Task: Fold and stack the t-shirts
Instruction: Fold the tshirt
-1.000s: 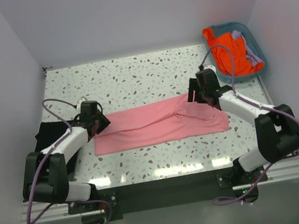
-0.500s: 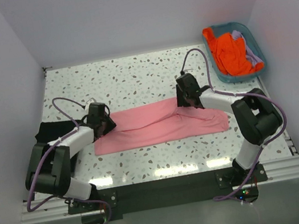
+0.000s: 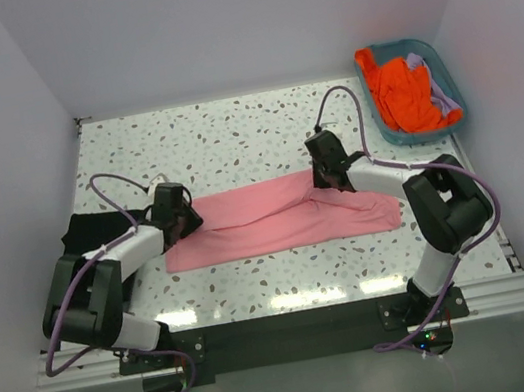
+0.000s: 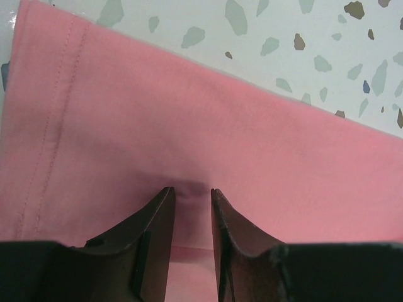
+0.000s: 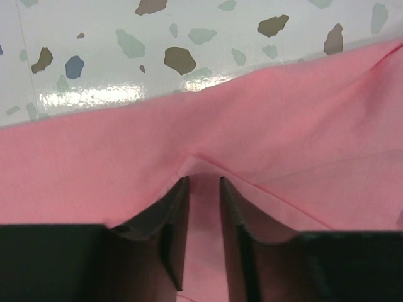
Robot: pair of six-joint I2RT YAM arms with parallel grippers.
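The right arm is now reaching further in along the far edge of the pink t-shirt than it was a second ago, when it was sitting out nearer the shirt's right end. Its right claw was spread wide then. Now the jaws are drawing close together, and the right wrist view shows a small ridge of pink cloth gathering between the fingertips, but this claw isn't pinching the shirt yet.

The left claw is sitting a little further onto the shirt's left end than before. Its jaws are narrow, as they were, and are still apart over flat pink fabric some way in from the stitched hem, as the left wrist view shows.

The shirt itself is lying where it was, as a long flat band across the middle of the counter, already folded lengthwise. With both claws now down at it, the arms are probably getting ready for the next fold, perhaps lifting the far edge or bringing one end across the other. The right claw has no grip yet, so the cloth could slip if it is pulled too early.

A black t-shirt is lying at the counter's left edge under the left arm. The orange t-shirt and the lavender t-shirt are waiting in the teal basket at the far right corner.
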